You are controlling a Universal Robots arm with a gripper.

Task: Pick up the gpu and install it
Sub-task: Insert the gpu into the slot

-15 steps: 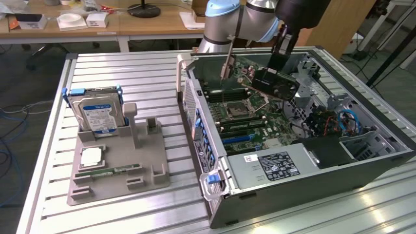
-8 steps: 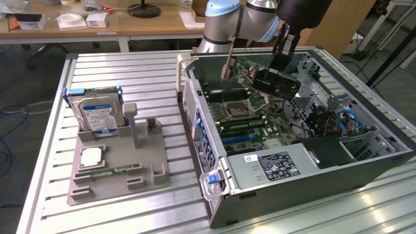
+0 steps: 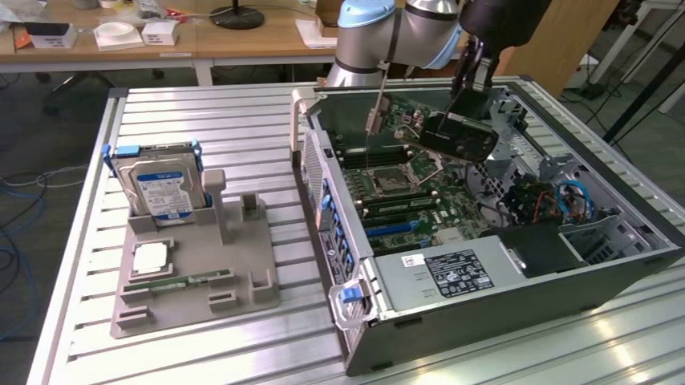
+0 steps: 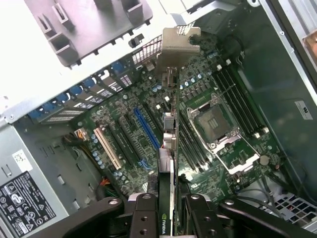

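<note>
The gpu [image 3: 460,135] hangs in the air over the open computer case [image 3: 354,265], clear of the motherboard [image 3: 402,196] beneath it. In the exterior view its black face is tilted towards the camera. In the wrist view the gpu [image 4: 169,148] shows edge-on, a thin line running up to its silver end bracket [image 4: 178,44], which is near the case's rear wall. The gripper [image 3: 468,108] is clamped on the card, and in the wrist view the gripper [image 4: 169,218] has one black finger [image 4: 143,215] pressed on each side of it.

Under the card lie the expansion slots, among them a blue slot [image 4: 146,126] and a cream one [image 4: 108,148], with the bare CPU socket [image 4: 218,121] to one side. A grey power supply [image 3: 450,277] with a black label fills the case's near end, and blue cables [image 3: 573,196] curl at the exterior view's right.

The case rests on a slatted metal counter [image 3: 214,120]. Towards the exterior view's left stands a grey holder [image 3: 204,273] carrying an upright silver hard drive [image 3: 160,188] with a blue-white label and a green RAM stick [image 3: 176,282] lying flat.
</note>
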